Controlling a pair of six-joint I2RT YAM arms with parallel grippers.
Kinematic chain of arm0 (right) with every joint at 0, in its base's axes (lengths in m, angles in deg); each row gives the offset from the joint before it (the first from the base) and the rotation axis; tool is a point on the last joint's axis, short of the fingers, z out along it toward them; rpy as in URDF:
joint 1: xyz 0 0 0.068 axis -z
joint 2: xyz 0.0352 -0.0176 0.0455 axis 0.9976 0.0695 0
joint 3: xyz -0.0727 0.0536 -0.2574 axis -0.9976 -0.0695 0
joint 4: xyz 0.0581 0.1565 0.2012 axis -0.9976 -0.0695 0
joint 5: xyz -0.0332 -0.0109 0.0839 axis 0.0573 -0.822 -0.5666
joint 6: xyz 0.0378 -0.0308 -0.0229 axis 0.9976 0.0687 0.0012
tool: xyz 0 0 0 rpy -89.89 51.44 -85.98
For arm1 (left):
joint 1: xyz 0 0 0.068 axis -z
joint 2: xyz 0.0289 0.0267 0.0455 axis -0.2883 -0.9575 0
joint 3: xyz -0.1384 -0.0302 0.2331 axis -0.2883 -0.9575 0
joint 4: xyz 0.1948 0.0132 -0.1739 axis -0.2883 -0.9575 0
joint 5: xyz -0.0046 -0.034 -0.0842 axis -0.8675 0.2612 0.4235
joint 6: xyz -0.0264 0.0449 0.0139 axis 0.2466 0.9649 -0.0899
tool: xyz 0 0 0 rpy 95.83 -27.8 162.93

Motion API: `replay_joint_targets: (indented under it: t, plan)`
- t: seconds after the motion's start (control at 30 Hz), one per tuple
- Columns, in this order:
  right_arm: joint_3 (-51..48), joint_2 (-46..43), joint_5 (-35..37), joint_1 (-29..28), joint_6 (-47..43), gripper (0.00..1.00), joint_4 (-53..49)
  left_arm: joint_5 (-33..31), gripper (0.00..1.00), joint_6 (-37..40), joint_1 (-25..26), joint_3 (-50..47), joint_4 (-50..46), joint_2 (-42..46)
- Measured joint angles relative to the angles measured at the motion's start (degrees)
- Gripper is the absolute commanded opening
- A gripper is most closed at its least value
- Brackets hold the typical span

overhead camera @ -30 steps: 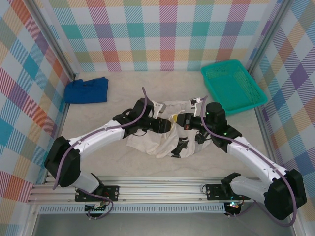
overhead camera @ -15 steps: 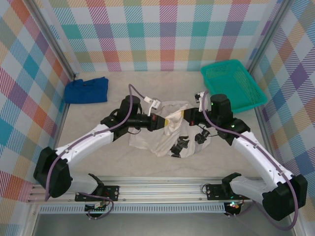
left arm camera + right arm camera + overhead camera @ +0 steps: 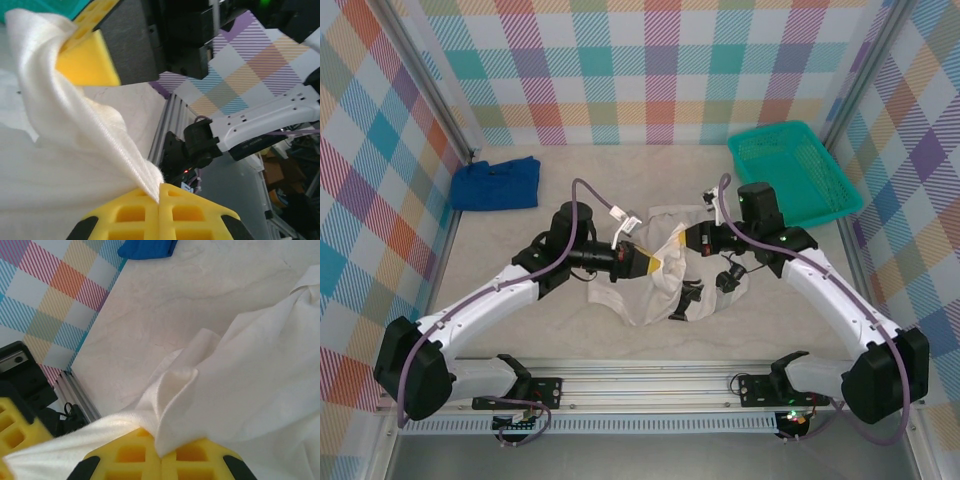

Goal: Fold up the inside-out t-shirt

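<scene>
Left hand [image 3: 650, 264] is found a bit left of the desk's middle, well to the right of the blue cloth [image 3: 496, 183] that's lying in the far-left corner. Its jaws are pressed fully together. In the left wrist view, a thin ridge of the inside-out t-shirt [image 3: 665, 292] is pinched right at the yellow fingertips [image 3: 140, 212]. From that pinch the white fabric is pulled up in a taut, twisted band to the right hand [image 3: 678, 240], which is held just beside the left one with the tips pointed roughly at each other. The right hand's jaws are closed tight too, and in the right wrist view a bunched fold of the same shirt is clamped between them. So that bit of the shirt is held up off the desk [image 3: 570, 335] between both hands. The rest of the garment is left crumpled on the surface, under the hands and slightly toward the near edge, around the middle of the desk. Further right, a green basket [image 3: 798, 175] is parked in the far-right corner, well apart from the shirt.
</scene>
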Motion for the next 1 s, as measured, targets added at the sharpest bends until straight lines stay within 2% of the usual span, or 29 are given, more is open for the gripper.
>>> replay_joint_targets:
  t: [0.1,0.17,0.33,0.37,0.5,0.63,0.8,1.0]
  plan:
    - [-0.39,0.11,-1.57,0.39,0.48,0.0,0.37,-4.9,0.09,0.09,-2.03,-0.94,-1.4,0.26]
    - [-1.66,0.46,-3.61,0.5,1.86,0.0,2.34,-9.53,0.12,-0.35,-3.34,-1.86,-2.43,0.52]
    - [-6.78,3.96,-7.76,-0.37,10.01,0.0,11.47,-26.23,0.4,-1.2,-4.55,-2.16,-8.5,0.55]
    - [-7.56,5.14,-7.87,-0.92,12.0,0.0,13.55,-29.05,0.42,-1.2,-4.24,-2.16,-9.86,0.59]
    - [-8.28,8.85,-8.07,-3.89,18.38,0.0,20.15,-37.66,0.46,-0.48,-0.5,-2.86,-13.94,3.19]
    - [-8.28,10.03,-8.28,-5.46,22.27,0.0,24.57,-40.17,0.43,0.83,6.29,-3.39,-14.99,5.62]
    - [-8.28,10.03,-8.2,-5.46,23.67,0.0,25.97,-40.54,0.39,2.93,8.74,-1.31,-14.99,-1.49]
    - [-8.28,10.01,-7.54,-5.46,23.87,0.0,25.88,-43.65,0.45,3.32,8.9,1.07,-12.17,-10.32]
